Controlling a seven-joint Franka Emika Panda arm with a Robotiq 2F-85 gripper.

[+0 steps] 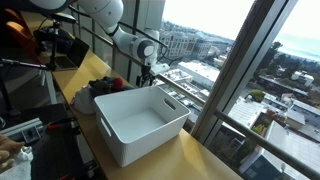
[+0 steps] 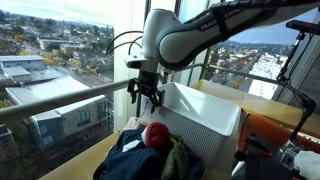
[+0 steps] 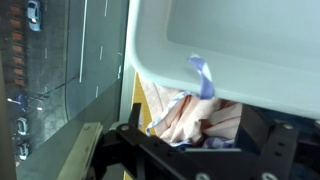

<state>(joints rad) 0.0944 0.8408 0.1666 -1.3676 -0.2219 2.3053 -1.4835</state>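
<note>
Crumpled clothes pile (image 2: 150,152), beside white bin (image 2: 203,124)

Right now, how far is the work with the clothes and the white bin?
Done: nothing visible; the white bin looks empty in an exterior view. In hand: the gripper hangs open above the clothes pile, beside the bin, holding nothing. Left: the whole pile, with its red piece, lies outside the bin.

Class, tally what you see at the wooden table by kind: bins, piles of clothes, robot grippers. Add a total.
White bin: 1
Pile of clothes: 1
Gripper: 1
Total: 3
</note>
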